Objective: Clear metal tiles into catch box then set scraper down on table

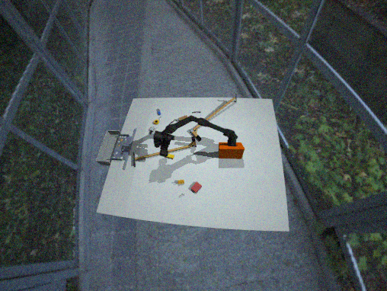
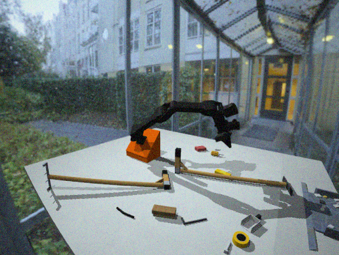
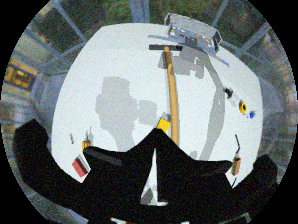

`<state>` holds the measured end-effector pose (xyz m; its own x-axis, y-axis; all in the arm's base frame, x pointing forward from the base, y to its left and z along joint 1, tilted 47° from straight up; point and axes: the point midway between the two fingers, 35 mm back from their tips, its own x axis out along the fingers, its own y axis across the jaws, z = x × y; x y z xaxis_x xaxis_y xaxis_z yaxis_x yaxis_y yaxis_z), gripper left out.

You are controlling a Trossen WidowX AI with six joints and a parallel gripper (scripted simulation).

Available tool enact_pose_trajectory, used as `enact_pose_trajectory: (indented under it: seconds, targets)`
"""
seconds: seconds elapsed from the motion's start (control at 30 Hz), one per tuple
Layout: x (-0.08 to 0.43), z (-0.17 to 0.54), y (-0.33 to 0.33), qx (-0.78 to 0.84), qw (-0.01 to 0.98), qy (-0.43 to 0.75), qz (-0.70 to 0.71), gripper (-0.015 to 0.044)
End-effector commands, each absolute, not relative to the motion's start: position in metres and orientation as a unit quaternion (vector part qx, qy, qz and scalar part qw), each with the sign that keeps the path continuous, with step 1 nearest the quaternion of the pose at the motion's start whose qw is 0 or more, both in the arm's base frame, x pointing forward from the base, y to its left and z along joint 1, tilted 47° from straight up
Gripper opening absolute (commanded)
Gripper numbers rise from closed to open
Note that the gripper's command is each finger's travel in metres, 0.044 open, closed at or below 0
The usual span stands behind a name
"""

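Observation:
The long scraper [image 1: 148, 155] [image 2: 233, 177] [image 3: 173, 95] lies on the table, its wooden handle running from an upright grip block to a dark flat blade near the steel bench plate [image 2: 317, 218]. My gripper [image 1: 164, 154] [image 2: 229, 145] [image 3: 157, 131] is shut and empty, raised above the table beside the scraper's handle. Several small tiles sit on the plate; their exact number is too small to tell. The catch box [image 1: 107, 148] [image 3: 192, 24] stands at the plate's far end. Its inside is not clear enough to tell what it holds.
A yellow block [image 1: 171, 156] [image 2: 222, 172] [image 3: 163, 124] lies beside the scraper's handle. A rake [image 2: 107, 181] lies nearer the arm's orange base [image 1: 231, 151] [image 2: 147, 148]. A red block [image 1: 196, 187] [image 2: 200, 148], a wooden block [image 2: 164, 211] and a tape roll [image 2: 240, 239] lie around.

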<state>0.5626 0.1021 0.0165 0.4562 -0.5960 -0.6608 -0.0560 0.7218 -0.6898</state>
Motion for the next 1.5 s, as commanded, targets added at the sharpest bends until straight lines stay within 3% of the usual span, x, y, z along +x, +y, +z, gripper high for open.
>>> enact_pose_trajectory:
  seconds: [0.0, 1.47]
  targets:
    - [0.563, 0.009, 0.094, -0.335, 0.783, 0.496, -0.172, 0.0]
    - [0.564, -0.07, 0.011, -0.351, 0.767, 0.508, -0.174, 0.0]
